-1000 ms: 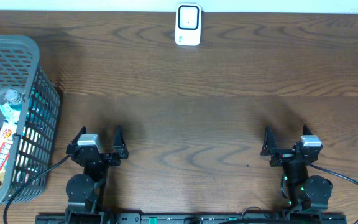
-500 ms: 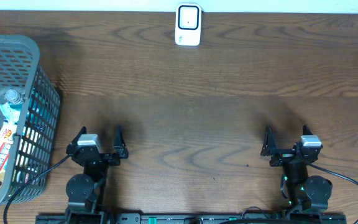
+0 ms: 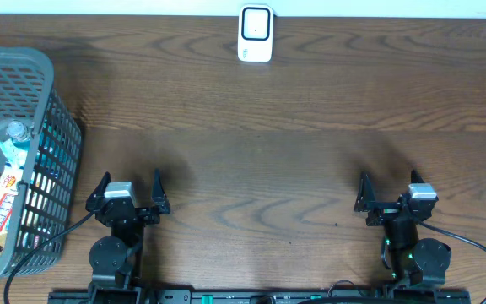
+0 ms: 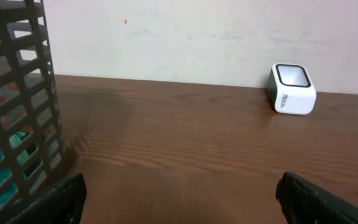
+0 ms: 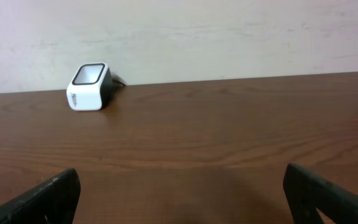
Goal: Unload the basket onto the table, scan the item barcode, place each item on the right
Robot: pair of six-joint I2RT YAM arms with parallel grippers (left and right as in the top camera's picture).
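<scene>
The white barcode scanner stands at the table's far edge, centre; it also shows in the left wrist view and the right wrist view. Packaged items lie in the grey basket at the left: an orange and red packet and a clear bottle. Their barcodes do not show. My left gripper is open near the front edge, just right of the basket, holding nothing. My right gripper is open at the front right, with bare table between its fingers.
The basket's slatted wall fills the left side of the left wrist view, with something teal behind it. A pale wall runs behind the table's far edge. Black cables trail from both arm bases at the front.
My left gripper has shifted slightly left, toward the basket. The right arm has not moved.
</scene>
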